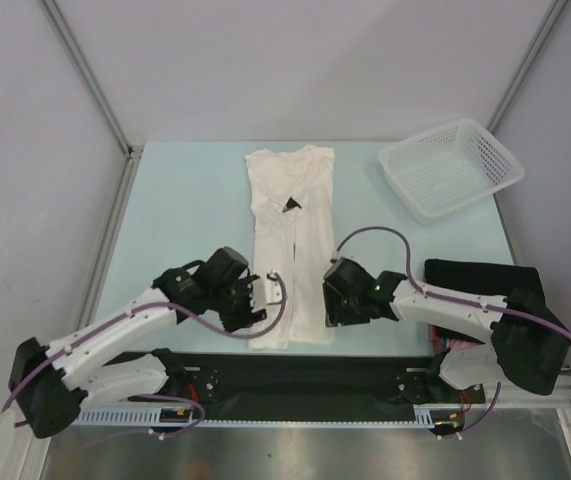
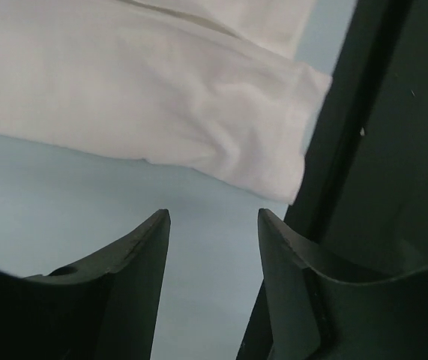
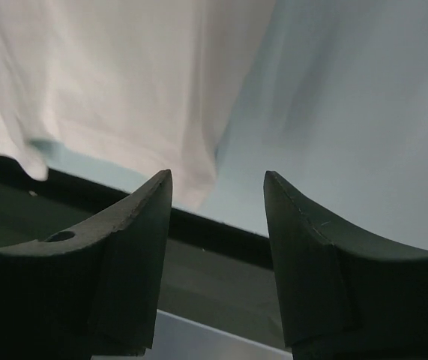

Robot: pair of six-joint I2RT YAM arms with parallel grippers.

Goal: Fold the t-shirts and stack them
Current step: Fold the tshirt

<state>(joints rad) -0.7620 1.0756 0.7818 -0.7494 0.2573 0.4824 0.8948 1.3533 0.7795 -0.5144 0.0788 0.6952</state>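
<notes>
Lying lengthwise on the pale blue bench, the plain white short-sleeved cloth t-shirt is folded to a narrow strip, its hem reaching the black edge strip. At the hem's left corner the left fingers stand apart, holding nothing. Just beside the right corner, the right fingers do likewise. Bare bench flanks both long edges. A folded black cloth t-shirt lies to the right, partly under the right arm. The white plastic mesh basket sits at the far right.

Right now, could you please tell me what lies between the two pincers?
The near end of the white t-shirt lies there, as the top view shows.
</notes>
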